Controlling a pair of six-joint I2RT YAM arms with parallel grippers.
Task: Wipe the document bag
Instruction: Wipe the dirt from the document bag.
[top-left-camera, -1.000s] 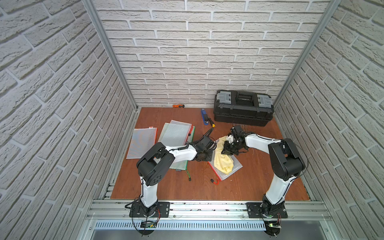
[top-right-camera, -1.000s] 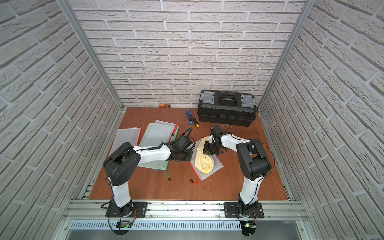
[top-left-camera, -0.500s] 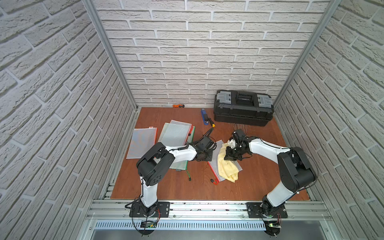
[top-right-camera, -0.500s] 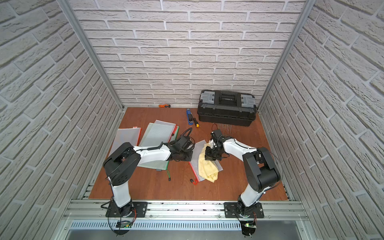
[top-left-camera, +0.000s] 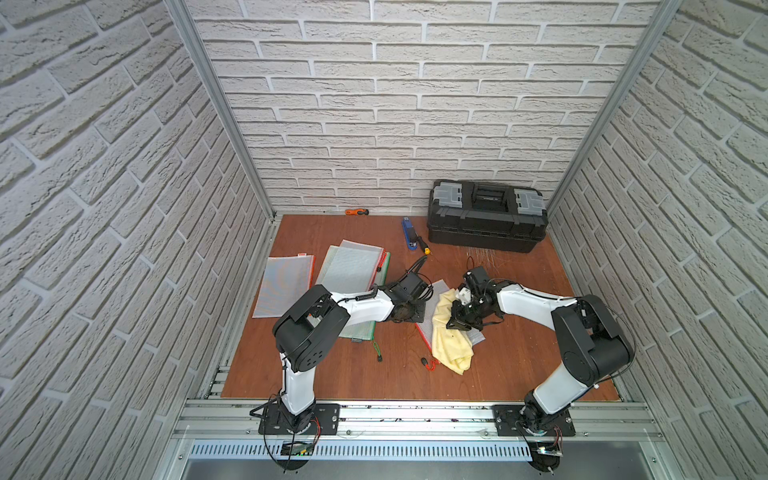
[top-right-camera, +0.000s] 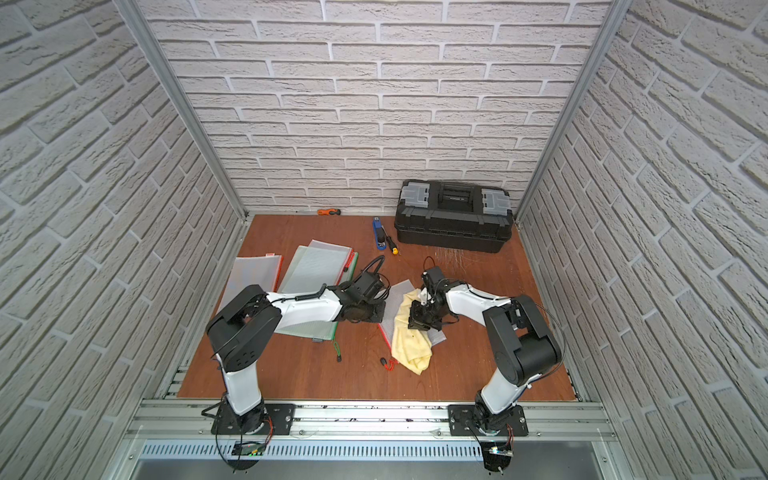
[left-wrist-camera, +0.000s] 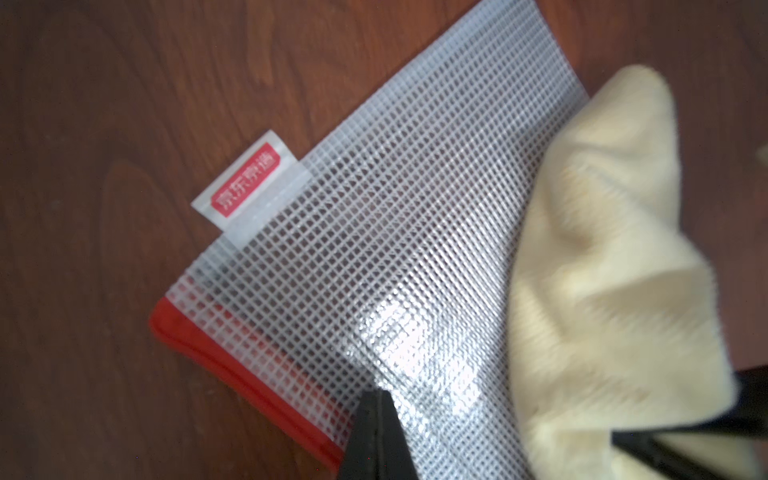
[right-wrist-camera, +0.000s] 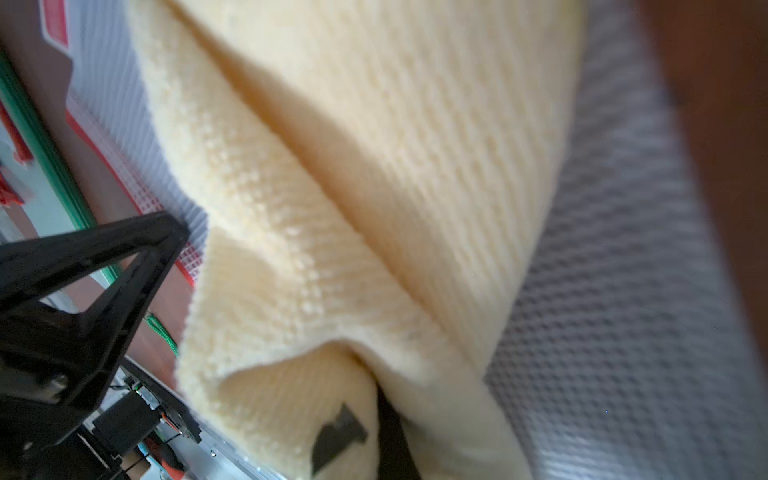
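Document bag (top-left-camera: 440, 287): lay flat on the wooden table (top-left-camera: 519, 365) between the two arms, its red zip edge toward the left arm and much of its mesh face under the cloth.
Cloth (top-left-camera: 451, 347): pale yellow and bunched lengthwise, with its free end spilling past the bag's near edge onto the table.
Right gripper (top-left-camera: 460, 322): was clamped on a fold of the cloth and pressed low over the bag; the right wrist view showed the cloth (right-wrist-camera: 374, 166) filling the space ahead of it.
Left gripper (left-wrist-camera: 376, 409): had its jaws closed with nothing between them and its tips resting on the mesh (left-wrist-camera: 395, 232) near the red edge, apparently pinning the bag.
Change: within the last second the right gripper had travelled from the bag's far end toward its near end, dragging the cloth along; the far corner was now uncovered.
Unchanged: the left arm had kept its place, and the bag appeared hardly shifted.
Meaning: one lengthwise stroke looked nearly finished.
Still to do: the strip beside the zip probably needed another pass.
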